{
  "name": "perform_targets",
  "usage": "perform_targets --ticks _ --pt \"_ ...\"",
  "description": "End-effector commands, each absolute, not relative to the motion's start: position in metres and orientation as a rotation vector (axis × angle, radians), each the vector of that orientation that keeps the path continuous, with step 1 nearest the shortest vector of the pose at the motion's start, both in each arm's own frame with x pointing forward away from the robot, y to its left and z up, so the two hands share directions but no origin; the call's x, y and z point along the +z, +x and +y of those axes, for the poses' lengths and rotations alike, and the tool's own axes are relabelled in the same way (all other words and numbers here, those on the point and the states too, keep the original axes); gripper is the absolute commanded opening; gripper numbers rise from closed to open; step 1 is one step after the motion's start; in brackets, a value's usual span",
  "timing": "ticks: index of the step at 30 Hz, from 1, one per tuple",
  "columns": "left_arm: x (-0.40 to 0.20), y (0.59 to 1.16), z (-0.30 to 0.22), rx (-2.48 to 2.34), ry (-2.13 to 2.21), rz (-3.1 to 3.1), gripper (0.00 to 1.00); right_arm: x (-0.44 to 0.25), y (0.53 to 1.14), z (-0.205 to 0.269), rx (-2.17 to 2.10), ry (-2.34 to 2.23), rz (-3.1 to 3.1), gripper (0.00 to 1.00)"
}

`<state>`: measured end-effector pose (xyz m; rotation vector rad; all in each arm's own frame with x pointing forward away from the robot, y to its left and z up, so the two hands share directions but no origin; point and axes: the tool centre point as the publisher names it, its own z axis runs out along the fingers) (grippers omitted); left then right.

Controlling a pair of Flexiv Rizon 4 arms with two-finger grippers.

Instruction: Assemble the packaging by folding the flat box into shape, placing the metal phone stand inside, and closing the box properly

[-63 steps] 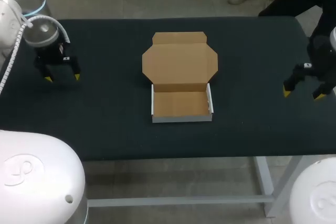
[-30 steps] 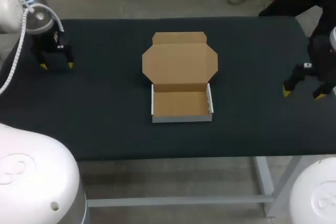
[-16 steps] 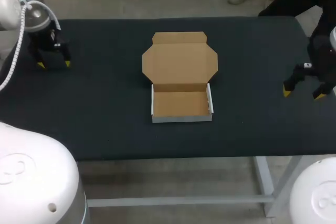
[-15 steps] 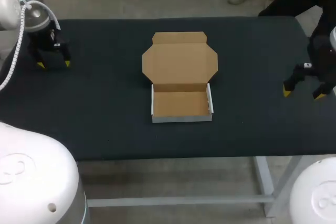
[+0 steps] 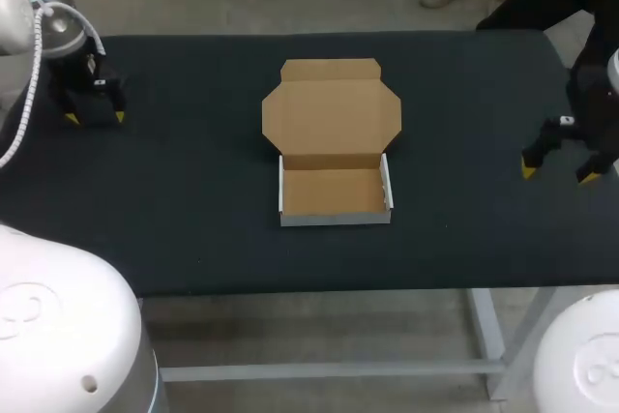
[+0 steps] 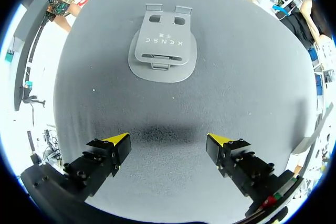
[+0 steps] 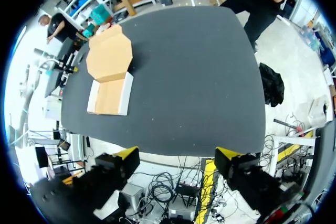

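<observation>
A dark, cloth-covered surface (image 5: 193, 200) carries an open brown cardboard box with white outer walls (image 5: 334, 192) at its middle. The box's shallow tray is folded into shape and stands empty, and its hinged lid (image 5: 332, 113) stands open, leaning back above the surface behind the tray.

The grey metal phone stand (image 6: 163, 51) shows only in the left wrist view, lying flat on the surface ahead of the left pincer (image 6: 170, 140). The head view does not show it, so I cannot tell how far it lies from the box. The left pincer is spread wide, holds nothing, and hangs above bare cloth. In the head view it sits near the surface's far left corner, with its arm cut off at the edge.

The right pincer (image 7: 177, 153) is also wide apart and holds nothing. Its wrist view places it out by the surface's edge, well apart from the box. In the head view the arm is partly cut off at the right.
</observation>
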<state>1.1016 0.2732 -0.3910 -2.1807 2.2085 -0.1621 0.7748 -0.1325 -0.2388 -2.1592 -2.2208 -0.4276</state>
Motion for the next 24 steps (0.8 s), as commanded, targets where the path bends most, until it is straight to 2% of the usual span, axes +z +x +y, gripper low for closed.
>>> perform_targets --ticks 1,24 --pt "-0.395 1.111 0.276 -0.152 -2.188 2.217 1.0 -0.237 0.774 -0.132 -0.42 -2.16 -2.22 1.0" --pt "-0.401 1.14 0.282 -0.134 -2.149 2.238 1.0 -0.237 0.774 -0.132 -0.42 -2.16 -2.22 1.0"
